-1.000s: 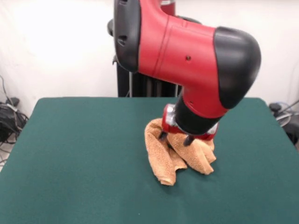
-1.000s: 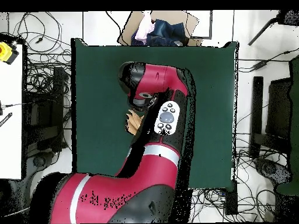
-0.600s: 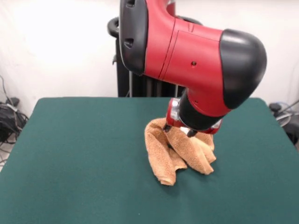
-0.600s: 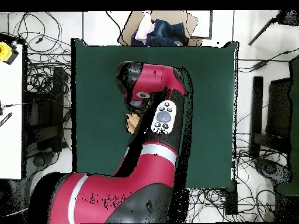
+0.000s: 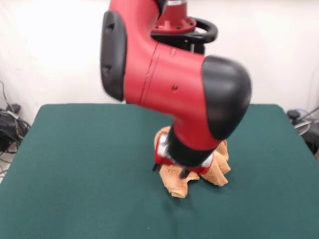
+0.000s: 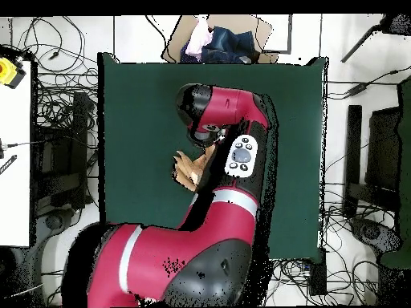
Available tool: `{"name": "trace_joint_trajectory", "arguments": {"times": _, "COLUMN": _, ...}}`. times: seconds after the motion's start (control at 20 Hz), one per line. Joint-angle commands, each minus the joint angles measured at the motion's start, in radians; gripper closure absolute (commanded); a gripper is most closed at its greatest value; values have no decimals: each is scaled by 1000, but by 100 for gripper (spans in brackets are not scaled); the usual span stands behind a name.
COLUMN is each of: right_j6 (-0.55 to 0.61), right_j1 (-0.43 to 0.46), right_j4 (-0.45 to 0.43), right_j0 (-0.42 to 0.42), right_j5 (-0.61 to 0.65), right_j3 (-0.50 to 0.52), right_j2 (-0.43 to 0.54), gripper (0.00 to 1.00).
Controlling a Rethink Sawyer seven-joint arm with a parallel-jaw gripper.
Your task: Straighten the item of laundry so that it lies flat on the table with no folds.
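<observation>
The orange-tan towel [image 5: 212, 167] is bunched up in a crumpled heap a bit right of centre on the green surface [image 5: 79, 164], nowhere near flat. Loads of folds, with one lobe hanging toward the near side and another poking out on the right. The arm comes down right over it, and the hand [image 5: 170, 171] sits low at the heap's near-left edge, dark tips down at the cloth. It's open. From overhead only a small bit of towel [image 6: 186, 168] peeks out beside the arm.
</observation>
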Motion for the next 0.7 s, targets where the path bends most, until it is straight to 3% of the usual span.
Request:
{"name": "trace_joint_trajectory", "arguments": {"times": 0.05, "right_j6": 163, "right_j1": 119, "right_j4": -5, "right_j0": -6, "right_j5": 68, "right_j3": -74, "right_j2": 64, "gripper": 0}}
{"name": "trace_joint_trajectory", "arguments": {"times": 0.25, "right_j6": 172, "right_j1": 118, "right_j4": -7, "right_j0": 13, "right_j5": 225, "right_j3": -111, "right_j2": 34, "gripper": 0}}
{"name": "trace_joint_trajectory", "arguments": {"times": 0.7, "right_j6": 174, "right_j1": 123, "right_j4": -1, "right_j0": 12, "right_j5": 231, "right_j3": -122, "right_j2": 46, "gripper": 0}}
